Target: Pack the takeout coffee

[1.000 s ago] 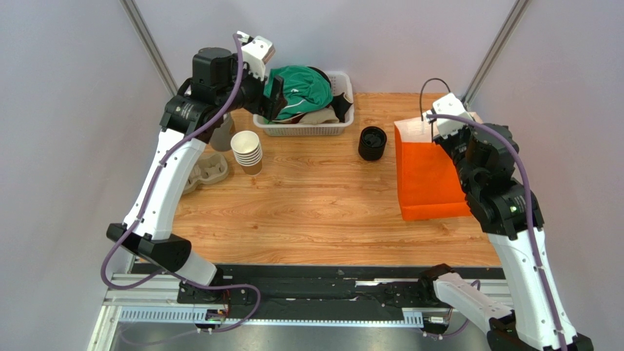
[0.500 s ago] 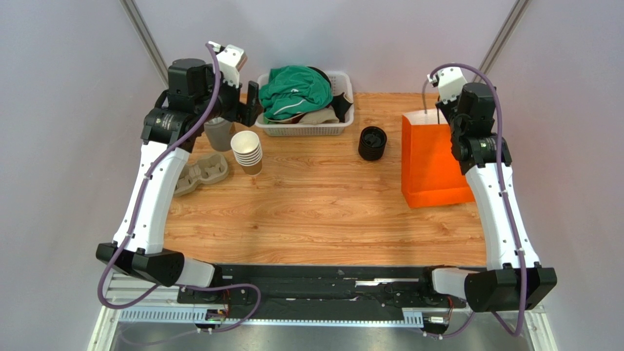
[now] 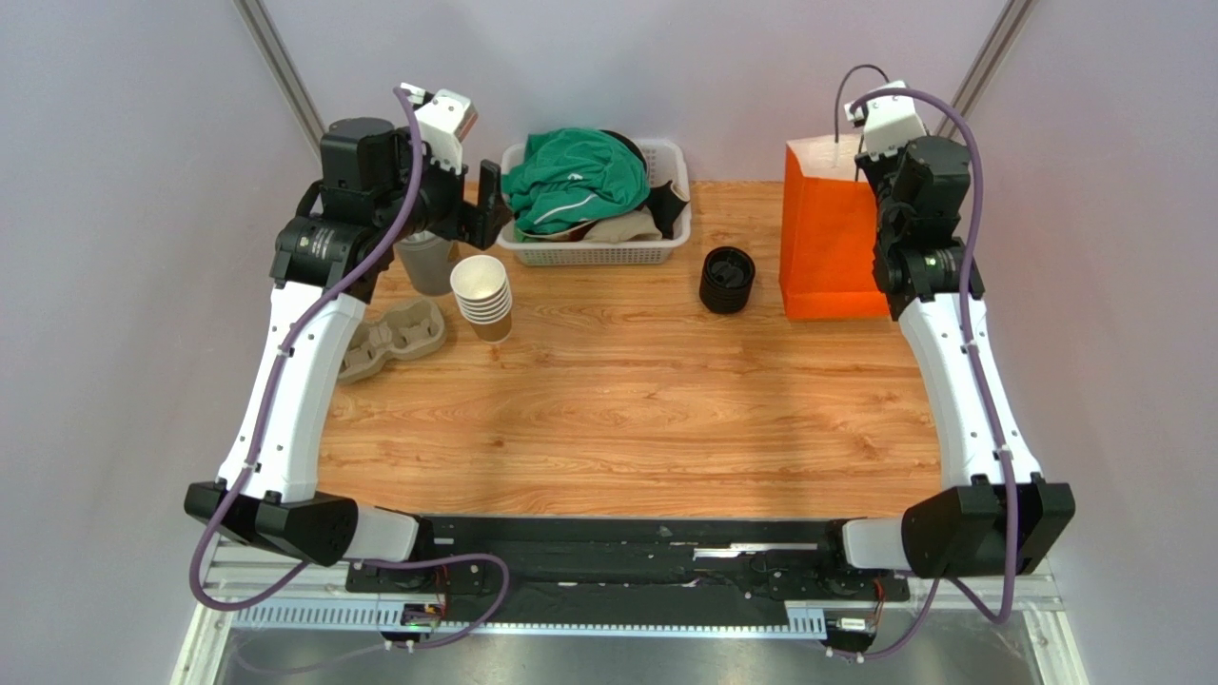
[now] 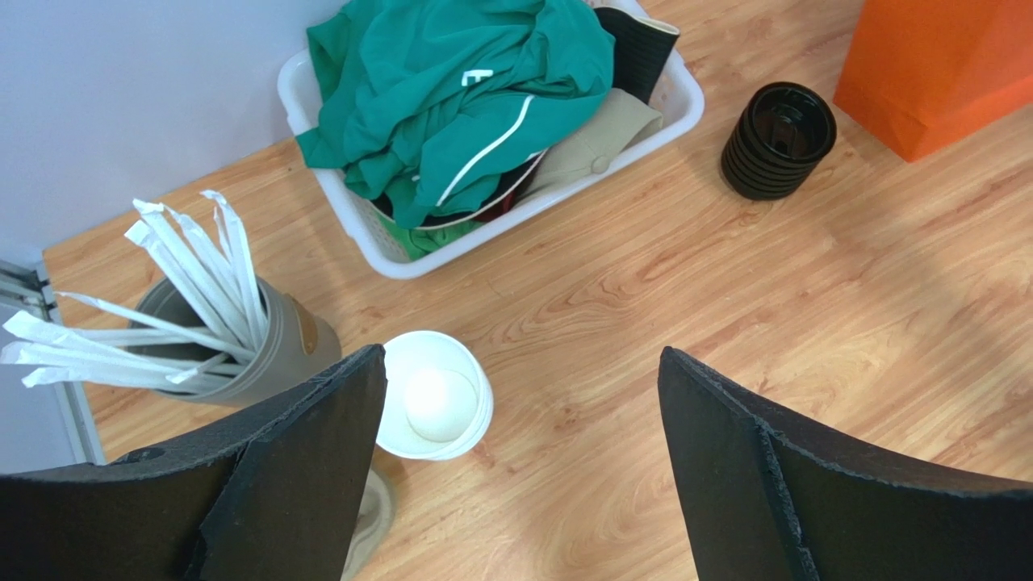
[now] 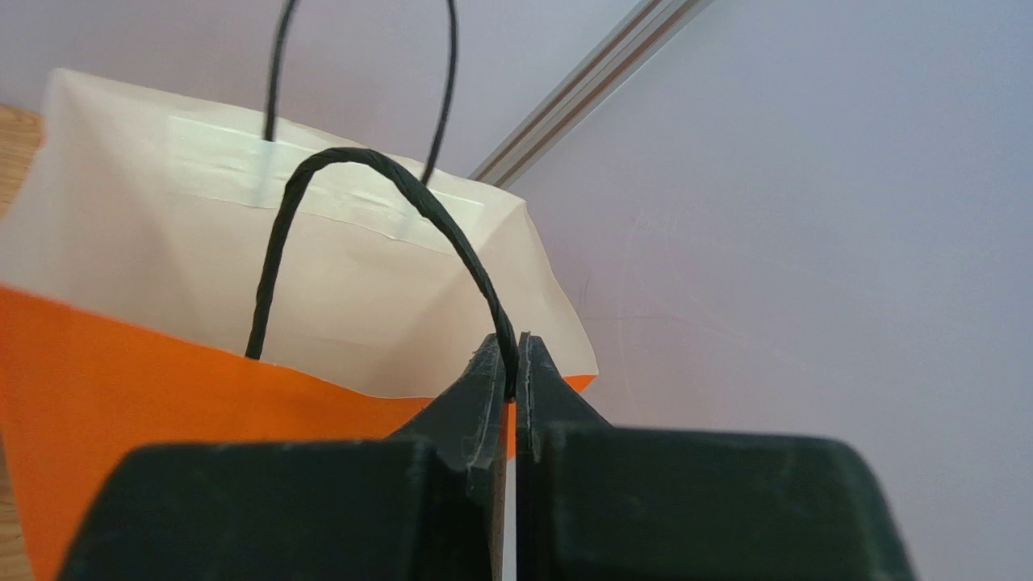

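Nearest, on the left of the wooden table [image 3: 615, 414], a pulp cup carrier [image 3: 396, 337] sits just beside a stack of lidless paper cups [image 3: 483, 294]. No cup with a lid on it shows in any view, so the takeout coffee cannot be placed. Judging from this, it has yet to be made up from a cup and a lid. The left gripper [image 4: 521, 387] hangs over that stack with its fingers spread wide and nothing between them. Seen from the left wrist, the stack stands upright with its long axis pointing straight up at the camera. Its open mouth lies close against the finger [image 4: 303, 472] on the left of that view, not centred in the gap. Farther on, the stack of black lids [image 3: 726, 278] stands well apart from those fingers, off to the right and near the orange bag [image 3: 827, 243]. The right gripper [image 5: 511, 363] is pinched tight on the bag's black cord handle [image 5: 364, 176], and the bag stands upright at the far right. The left arm is therefore both the nearer one to the cups and the free one. At the back are a straw holder [image 4: 261, 345] and a white basket [image 3: 593, 257] of clothes
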Action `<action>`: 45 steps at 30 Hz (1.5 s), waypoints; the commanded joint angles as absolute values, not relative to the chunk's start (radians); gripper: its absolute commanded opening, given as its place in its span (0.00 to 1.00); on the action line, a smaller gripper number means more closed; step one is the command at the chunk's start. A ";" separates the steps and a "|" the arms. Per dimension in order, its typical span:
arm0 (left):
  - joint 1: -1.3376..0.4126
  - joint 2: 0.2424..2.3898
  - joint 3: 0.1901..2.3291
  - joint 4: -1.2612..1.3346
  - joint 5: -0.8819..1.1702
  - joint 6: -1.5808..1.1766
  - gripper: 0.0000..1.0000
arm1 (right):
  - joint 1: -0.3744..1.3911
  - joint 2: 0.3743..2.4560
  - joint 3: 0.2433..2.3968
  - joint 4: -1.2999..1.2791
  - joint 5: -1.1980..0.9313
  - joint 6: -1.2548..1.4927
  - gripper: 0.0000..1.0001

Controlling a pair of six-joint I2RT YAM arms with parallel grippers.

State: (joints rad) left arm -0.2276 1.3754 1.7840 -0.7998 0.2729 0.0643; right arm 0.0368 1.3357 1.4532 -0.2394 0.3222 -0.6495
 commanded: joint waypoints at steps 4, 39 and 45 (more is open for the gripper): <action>-0.221 1.330 1.755 -0.756 0.296 0.048 0.91 | 0.011 1.327 1.300 -0.109 0.310 -0.598 0.00; -0.212 1.328 1.749 -0.893 0.235 0.167 0.94 | 0.330 1.298 1.453 -0.548 -0.075 -0.506 0.64; -0.203 1.259 1.600 -0.801 0.201 0.213 0.98 | 0.337 1.480 1.479 -0.532 -0.086 -0.387 0.57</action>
State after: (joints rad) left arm -0.2169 1.3258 1.6657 -0.8604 0.2401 0.1570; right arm 0.3325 1.4151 1.4670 -0.5377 -0.0860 -0.4652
